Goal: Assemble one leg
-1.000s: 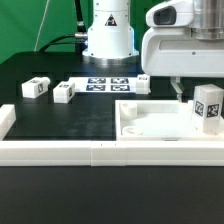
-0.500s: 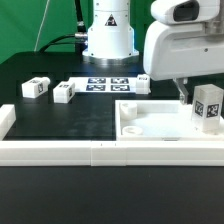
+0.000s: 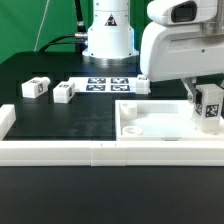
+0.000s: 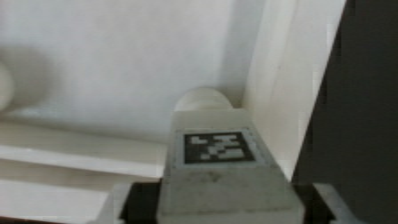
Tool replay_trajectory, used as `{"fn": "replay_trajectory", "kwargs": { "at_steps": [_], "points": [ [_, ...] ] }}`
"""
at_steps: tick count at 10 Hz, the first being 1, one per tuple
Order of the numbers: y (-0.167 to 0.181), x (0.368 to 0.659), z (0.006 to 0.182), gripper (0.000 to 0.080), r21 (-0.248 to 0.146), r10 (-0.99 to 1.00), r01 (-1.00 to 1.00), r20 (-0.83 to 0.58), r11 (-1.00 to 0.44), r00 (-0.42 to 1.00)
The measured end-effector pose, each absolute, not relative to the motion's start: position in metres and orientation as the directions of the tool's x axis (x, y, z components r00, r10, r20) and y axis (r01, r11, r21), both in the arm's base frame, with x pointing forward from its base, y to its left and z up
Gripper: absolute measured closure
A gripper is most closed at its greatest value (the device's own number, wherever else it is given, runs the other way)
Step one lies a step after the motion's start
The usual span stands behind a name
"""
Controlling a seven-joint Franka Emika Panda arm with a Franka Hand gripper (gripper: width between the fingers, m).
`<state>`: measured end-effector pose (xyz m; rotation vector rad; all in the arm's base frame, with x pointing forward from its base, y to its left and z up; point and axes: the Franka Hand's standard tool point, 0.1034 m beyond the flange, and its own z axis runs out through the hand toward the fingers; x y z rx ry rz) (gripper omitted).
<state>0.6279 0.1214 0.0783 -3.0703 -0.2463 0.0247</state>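
Observation:
My gripper [image 3: 205, 100] is shut on a white leg [image 3: 211, 106] with a black-and-white tag and holds it upright over the right end of the large white square panel [image 3: 150, 124]. In the wrist view the leg [image 4: 221, 150] fills the space between my fingers [image 4: 146, 200], its far end close to the panel's corner [image 4: 107, 90] beside the raised rim. Whether the leg touches the panel I cannot tell. Three other legs lie on the black table: one [image 3: 37, 88] at the exterior view's left, one [image 3: 65, 92] beside it, one [image 3: 143, 84] behind the panel.
The marker board [image 3: 105, 84] lies at the back in front of the arm's base [image 3: 108, 40]. Long white border rails [image 3: 100, 150] run along the table's front edge and its left side.
The arm has closed its gripper on the leg. The other parts have not moved.

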Motion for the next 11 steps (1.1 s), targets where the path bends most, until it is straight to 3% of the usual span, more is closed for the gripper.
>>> {"fn": "replay_trajectory", "kwargs": {
  "at_steps": [2, 5, 8, 11],
  "points": [
    [0.121, 0.628, 0.078, 0.0505, -0.062, 0.132, 0.131, -0.013, -0.989, 0.991],
    [0.121, 0.626, 0.078, 0.0505, -0.066, -0.213, -0.215, -0.047, -0.974, 0.976],
    [0.127, 0.621, 0.075, 0.0505, -0.029, -0.599, -0.601, -0.065, -0.799, 0.798],
    [0.132, 0.621, 0.075, 0.0505, -0.011, -0.824, -0.827, -0.075, -0.562, 0.561]
  ]
}}
